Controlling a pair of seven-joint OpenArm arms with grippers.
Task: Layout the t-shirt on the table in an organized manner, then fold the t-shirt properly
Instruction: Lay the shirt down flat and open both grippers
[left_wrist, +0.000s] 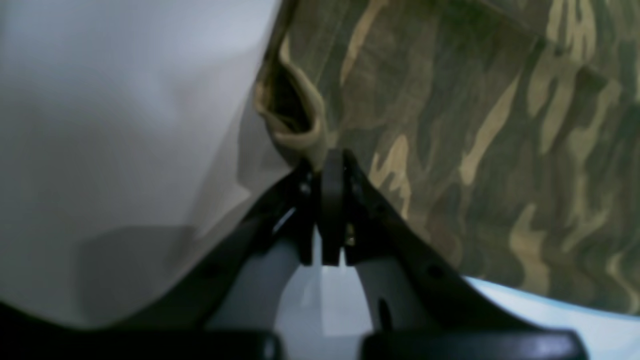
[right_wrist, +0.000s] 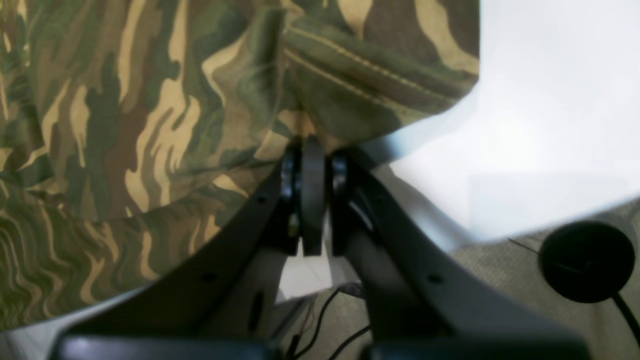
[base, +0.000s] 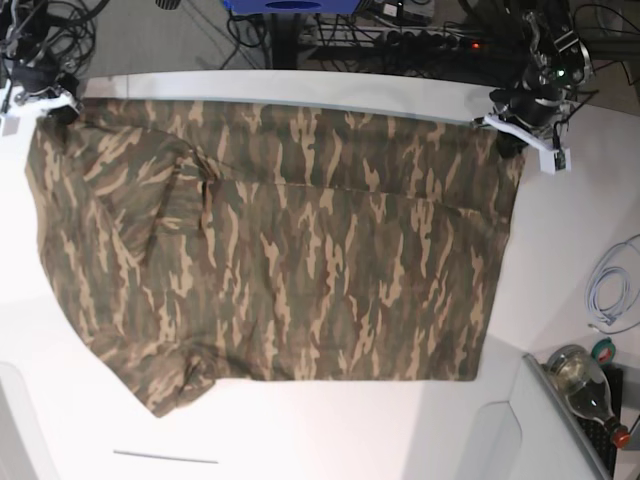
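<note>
The camouflage t-shirt is spread wide over the white table, and both grippers hold its far edge. My left gripper is at the shirt's far right corner in the base view. In the left wrist view it is shut on the cloth right beside a tan folded edge. My right gripper is at the far left corner. In the right wrist view it is shut on a bunched, stitched hem of the t-shirt. The near left part of the shirt is rumpled.
A coiled white cable lies at the table's right side. A bottle stands off the near right corner. Cables and a blue stand are behind the far edge. A black round object sits on the floor beyond the table edge.
</note>
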